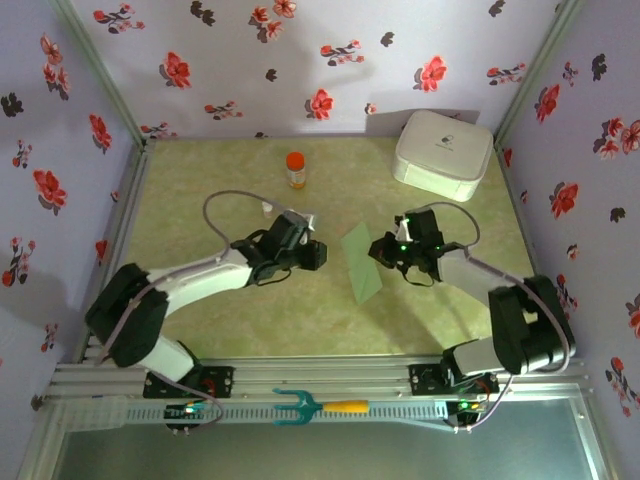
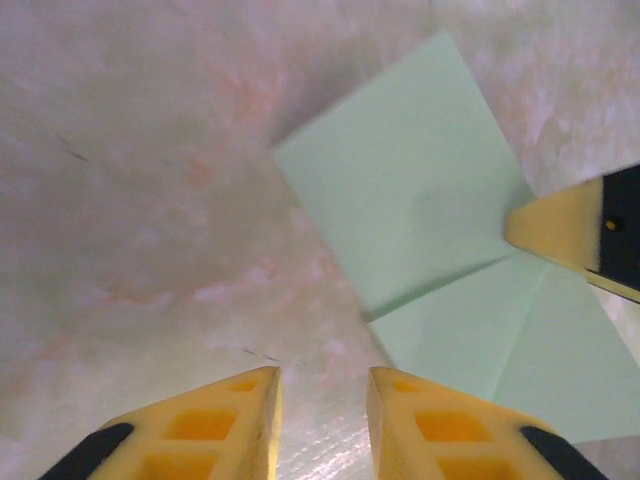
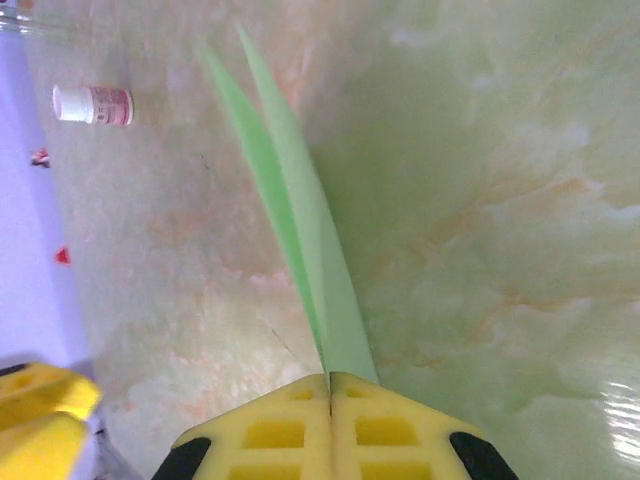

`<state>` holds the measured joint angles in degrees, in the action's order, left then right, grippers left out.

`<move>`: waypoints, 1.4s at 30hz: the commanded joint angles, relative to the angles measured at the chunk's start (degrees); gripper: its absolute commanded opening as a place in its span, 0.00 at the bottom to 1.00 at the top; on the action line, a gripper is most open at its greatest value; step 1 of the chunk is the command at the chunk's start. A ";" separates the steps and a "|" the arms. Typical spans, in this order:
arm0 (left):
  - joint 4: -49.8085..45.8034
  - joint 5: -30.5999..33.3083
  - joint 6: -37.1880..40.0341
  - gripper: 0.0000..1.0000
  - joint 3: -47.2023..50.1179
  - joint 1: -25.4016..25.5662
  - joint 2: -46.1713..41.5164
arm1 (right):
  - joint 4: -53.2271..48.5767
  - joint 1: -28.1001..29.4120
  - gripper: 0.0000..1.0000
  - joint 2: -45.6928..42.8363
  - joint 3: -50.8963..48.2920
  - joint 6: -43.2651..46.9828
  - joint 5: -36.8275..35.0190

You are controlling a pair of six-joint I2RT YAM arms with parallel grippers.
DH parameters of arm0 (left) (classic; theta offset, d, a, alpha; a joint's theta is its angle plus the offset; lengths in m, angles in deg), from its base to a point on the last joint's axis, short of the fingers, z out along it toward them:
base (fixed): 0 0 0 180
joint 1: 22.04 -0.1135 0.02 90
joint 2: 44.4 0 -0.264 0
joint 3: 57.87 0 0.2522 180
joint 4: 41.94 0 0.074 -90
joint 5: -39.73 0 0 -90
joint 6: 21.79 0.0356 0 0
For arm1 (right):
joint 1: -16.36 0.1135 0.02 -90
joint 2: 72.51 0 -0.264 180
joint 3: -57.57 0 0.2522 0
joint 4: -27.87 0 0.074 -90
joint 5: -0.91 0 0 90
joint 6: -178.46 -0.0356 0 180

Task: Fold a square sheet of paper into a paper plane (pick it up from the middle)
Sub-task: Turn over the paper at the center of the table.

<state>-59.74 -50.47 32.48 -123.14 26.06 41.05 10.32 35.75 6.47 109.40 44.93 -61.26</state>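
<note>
A teal fork tool [image 1: 300, 406] lies on the rail [image 1: 330, 375] along the tabletop's [image 1: 200, 180] near edge. Left of centre the left gripper [image 1: 314, 254] is parted, grasping nothing. At mid-tabletop the creased green sheet of paper [image 1: 361, 264] is pinched at its right edge by the clenched right gripper [image 1: 386, 250].

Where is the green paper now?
Top view: the sheet of paper is near the middle of the table, its right edge pinched in the right gripper, the open left gripper just left of it.

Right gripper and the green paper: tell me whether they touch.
Touching. The right wrist view shows the right gripper shut on the green paper, which emerges from between its closed fingertips.
</note>
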 commanded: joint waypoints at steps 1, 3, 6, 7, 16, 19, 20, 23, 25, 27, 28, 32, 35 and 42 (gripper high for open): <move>-0.18 10.54 1.68 0.32 2.37 -0.18 -5.54 | -13.22 1.99 0.02 -4.16 4.04 6.60 -10.56; -0.06 13.52 3.26 0.35 3.61 -0.52 -8.63 | -18.27 3.92 0.02 -5.91 6.32 9.10 -16.20; 0.29 16.02 4.43 0.45 5.49 -1.22 -12.34 | -25.22 7.83 0.01 -7.29 10.05 12.34 -26.83; 0.57 16.28 4.61 0.50 6.02 -1.55 -13.34 | -27.06 8.63 0.01 -7.39 11.09 12.95 -29.68; 0.26 21.07 4.27 0.92 14.33 -5.26 -26.17 | -38.86 17.00 0.00 -5.51 18.50 15.20 -60.22; -1.54 21.77 4.85 1.00 16.12 -6.62 -30.07 | -40.21 20.58 0.00 -2.85 20.49 15.72 -66.82; -2.33 21.67 4.97 1.00 16.55 -7.07 -31.23 | -40.06 21.90 0.00 -1.64 20.97 16.45 -68.50; -4.53 20.22 4.79 1.00 17.52 -8.22 -34.47 | -40.80 24.44 0.00 3.60 23.21 16.46 -71.38; -4.67 19.99 4.66 1.00 18.47 -8.75 -37.11 | -41.14 25.39 0.00 7.80 25.16 15.98 -70.15; -4.62 20.01 4.53 1.00 19.76 -9.44 -40.22 | -41.08 26.98 0.00 11.84 27.18 15.25 -69.67; -4.87 20.04 4.48 1.00 20.12 -9.70 -41.39 | -40.58 27.75 0.01 13.37 27.74 15.27 -69.32; -6.95 20.41 4.16 1.00 20.53 -10.48 -44.54 | -38.83 29.80 0.01 19.83 31.41 14.72 -63.71; -9.23 20.38 3.67 1.00 19.57 -10.65 -44.30 | -36.37 30.25 0.02 24.12 33.80 13.96 -54.51; -10.12 17.37 1.92 1.00 18.34 -10.65 -42.46 | -31.48 30.22 0.13 27.32 37.66 14.28 -36.57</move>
<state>-68.63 -31.79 35.48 -103.12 15.81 -1.97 -23.58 66.03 34.23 145.09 59.90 -108.27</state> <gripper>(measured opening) 0.998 0.118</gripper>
